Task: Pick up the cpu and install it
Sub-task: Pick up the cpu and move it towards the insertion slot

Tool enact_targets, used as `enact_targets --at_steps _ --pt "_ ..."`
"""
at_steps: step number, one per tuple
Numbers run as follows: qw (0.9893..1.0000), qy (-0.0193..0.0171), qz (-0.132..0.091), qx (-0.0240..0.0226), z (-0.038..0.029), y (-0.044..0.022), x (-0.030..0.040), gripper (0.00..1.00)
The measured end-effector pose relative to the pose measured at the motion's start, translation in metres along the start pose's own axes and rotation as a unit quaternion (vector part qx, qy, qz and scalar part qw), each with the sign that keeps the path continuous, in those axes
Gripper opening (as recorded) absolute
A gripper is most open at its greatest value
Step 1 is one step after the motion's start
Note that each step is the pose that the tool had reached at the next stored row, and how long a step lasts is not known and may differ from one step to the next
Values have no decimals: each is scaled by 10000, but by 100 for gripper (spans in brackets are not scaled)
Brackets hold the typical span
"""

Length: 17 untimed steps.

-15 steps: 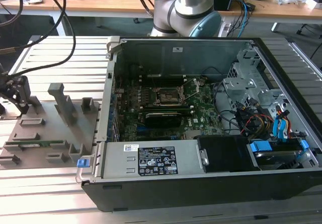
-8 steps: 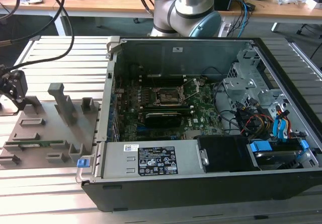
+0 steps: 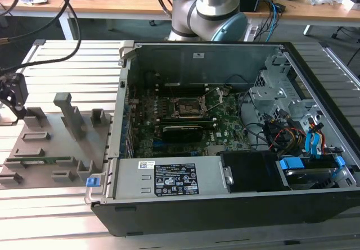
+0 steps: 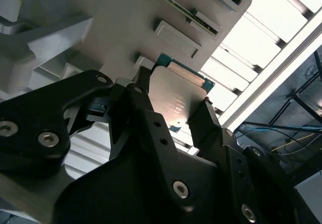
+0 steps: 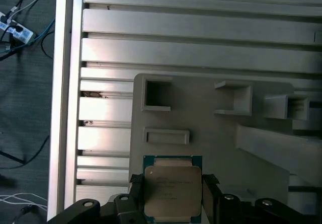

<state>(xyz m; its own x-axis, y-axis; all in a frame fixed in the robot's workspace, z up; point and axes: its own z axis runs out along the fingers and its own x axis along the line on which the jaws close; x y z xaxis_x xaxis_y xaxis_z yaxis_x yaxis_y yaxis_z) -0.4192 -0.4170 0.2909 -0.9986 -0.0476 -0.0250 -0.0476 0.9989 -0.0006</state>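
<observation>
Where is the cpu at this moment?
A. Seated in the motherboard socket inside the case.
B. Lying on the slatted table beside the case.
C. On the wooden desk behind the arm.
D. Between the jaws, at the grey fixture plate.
D: in both wrist views the jaws of the gripper close on two opposite edges of the cpu, at the edge of the grey fixture plate.

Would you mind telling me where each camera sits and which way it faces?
Exterior view: off the arm, angled down into the open computer case; the arm stands behind it, the hand at the exterior view's left.
First wrist view: on the wrist, facing down onto the fixture plate past the hand.
Second wrist view: on the wrist, slanting along the hand.
Both wrist views share the cpu in the hand.
</observation>
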Motion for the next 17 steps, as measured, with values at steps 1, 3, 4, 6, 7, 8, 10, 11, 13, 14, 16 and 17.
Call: enact_targets --at_steps 1,3,4,6,7,8,10,11,13,14,16,17 --pt "10000 0 0 0 -13 0 0 55" --pt "10000 0 0 0 -48 0 -1 55" --pt "10000 0 0 0 -68 0 -2 55" --pt "10000 0 0 0 -114 0 -3 55" --pt "10000 0 0 0 -128 0 -3 55" --pt "10000 0 0 0 -140 0 -3 55" --pt "10000 0 0 0 -169 0 -4 55" --pt "10000 0 0 0 -181 0 -4 55" --pt "10000 0 0 0 -218 0 -5 55" --pt "10000 0 0 0 -226 0 -6 55" --pt "10000 0 0 0 -242 0 -6 55" --pt "10000 0 0 0 -248 0 -6 55"
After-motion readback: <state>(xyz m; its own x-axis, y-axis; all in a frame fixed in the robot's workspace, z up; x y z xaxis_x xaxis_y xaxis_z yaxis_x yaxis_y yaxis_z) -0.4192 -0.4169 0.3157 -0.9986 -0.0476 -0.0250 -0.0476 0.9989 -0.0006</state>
